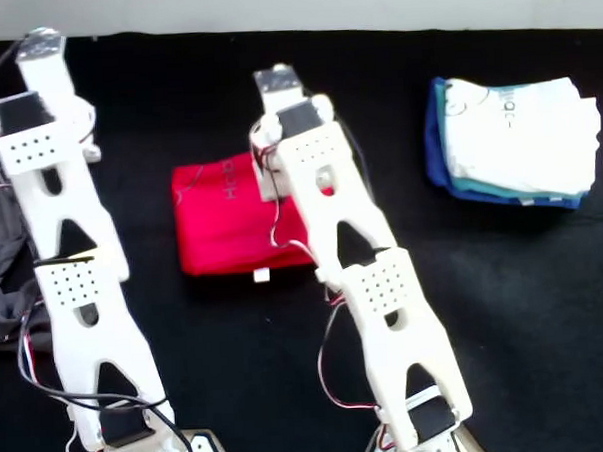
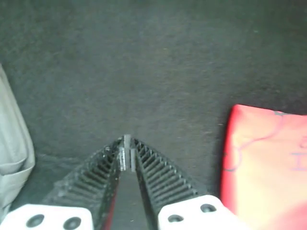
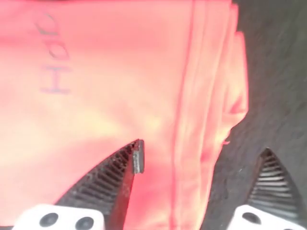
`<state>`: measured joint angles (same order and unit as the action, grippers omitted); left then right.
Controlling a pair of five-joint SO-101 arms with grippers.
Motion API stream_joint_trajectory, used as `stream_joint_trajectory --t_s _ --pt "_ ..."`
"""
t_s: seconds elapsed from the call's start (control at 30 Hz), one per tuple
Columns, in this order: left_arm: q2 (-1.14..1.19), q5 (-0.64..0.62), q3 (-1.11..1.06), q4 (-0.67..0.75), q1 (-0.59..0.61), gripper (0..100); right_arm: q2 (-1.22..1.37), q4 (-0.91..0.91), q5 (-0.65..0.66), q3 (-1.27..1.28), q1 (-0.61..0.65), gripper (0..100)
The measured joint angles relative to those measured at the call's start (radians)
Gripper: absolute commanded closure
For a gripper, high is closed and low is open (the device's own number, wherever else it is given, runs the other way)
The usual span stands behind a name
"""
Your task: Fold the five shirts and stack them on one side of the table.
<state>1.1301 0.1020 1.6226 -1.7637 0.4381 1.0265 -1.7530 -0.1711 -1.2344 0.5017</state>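
Presently, an unfolded grey shirt (image 1: 0, 249) lies at the left edge. The left gripper (image 2: 125, 155) hangs closed over bare table (image 2: 168, 72), evidently idle. The red shirt (image 1: 221, 224) lies folded mid-table. The right gripper (image 3: 199, 160) is open astride its edge, seemingly to lift it. The stack (image 1: 518, 141) sits far right.

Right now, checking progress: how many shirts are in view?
5: red shirt folded mid-table; white shirt, teal shirt and blue shirt stacked at right; grey shirt, seemingly, crumpled at left edge. More may be hidden beneath.
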Motion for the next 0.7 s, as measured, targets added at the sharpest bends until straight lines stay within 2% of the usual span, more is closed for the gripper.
stream_joint_trajectory --t_s 0.43,0.5,0.67,0.7 --pt "0.000 0.000 0.000 0.000 0.026 99 0.129 0.034 -0.020 0.020 -0.026 65.6" --pt "0.000 0.000 0.000 0.000 0.032 99 0.141 0.057 -0.020 0.020 -0.046 71.7" --pt "0.000 0.000 0.000 0.000 0.063 99 0.153 0.066 -0.018 0.017 -0.068 99.0" --pt "0.000 0.000 0.000 0.000 0.068 99 0.153 0.066 -0.006 0.017 -0.069 99.4"
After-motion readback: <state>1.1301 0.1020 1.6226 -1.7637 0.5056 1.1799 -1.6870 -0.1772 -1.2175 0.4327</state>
